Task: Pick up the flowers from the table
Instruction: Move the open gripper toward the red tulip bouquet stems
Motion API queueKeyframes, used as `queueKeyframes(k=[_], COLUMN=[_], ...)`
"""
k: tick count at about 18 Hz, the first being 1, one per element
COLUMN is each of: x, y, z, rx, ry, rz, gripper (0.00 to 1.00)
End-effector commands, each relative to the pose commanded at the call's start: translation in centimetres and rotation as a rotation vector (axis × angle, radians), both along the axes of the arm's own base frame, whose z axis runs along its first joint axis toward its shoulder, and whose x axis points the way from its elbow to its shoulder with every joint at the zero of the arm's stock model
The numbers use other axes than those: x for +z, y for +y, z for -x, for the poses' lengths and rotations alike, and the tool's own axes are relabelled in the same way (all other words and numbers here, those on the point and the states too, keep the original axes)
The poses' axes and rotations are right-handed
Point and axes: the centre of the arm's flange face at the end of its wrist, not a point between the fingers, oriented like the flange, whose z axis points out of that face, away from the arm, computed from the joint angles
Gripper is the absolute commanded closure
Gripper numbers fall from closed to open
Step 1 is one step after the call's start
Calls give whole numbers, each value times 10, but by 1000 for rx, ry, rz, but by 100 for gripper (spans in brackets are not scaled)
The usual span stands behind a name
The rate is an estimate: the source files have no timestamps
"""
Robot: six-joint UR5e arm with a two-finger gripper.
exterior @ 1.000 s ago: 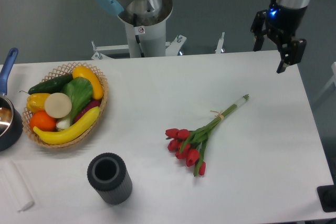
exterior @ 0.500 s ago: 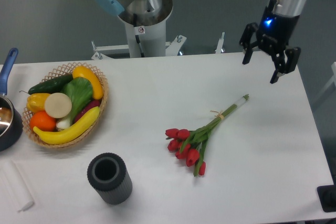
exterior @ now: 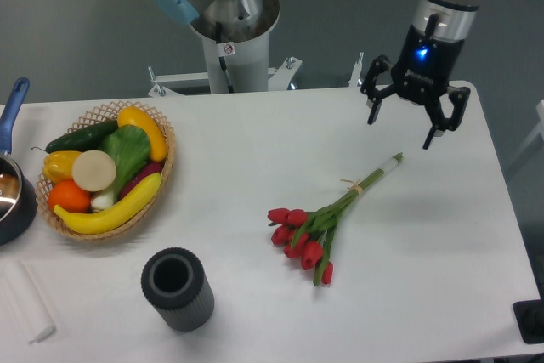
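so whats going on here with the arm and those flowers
The gripper hangs open above the far right part of the table, holding nothing. The flowers lie flat on the table just below and in front of it, untouched, white-wrapped stem ends pointing toward the gripper. A basket of produce and a dark cylinder sit off to the side.
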Motion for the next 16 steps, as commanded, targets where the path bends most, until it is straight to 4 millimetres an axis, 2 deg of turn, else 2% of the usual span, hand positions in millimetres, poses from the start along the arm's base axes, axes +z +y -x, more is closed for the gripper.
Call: queueKeyframes(k=[3,7,11,12,14,16], x=[-17,-34,-41,-46,-57,-69], y=[14,16,22,30,32,45], z=[-7,-10,-17,-24,-21,-26], rx=[31,35,25,7,11,-39], ry=[19,35,18,17,29,80], rz=[-24,-25,-19,-4,64,178], gripper=[0,0,0,0,0,0])
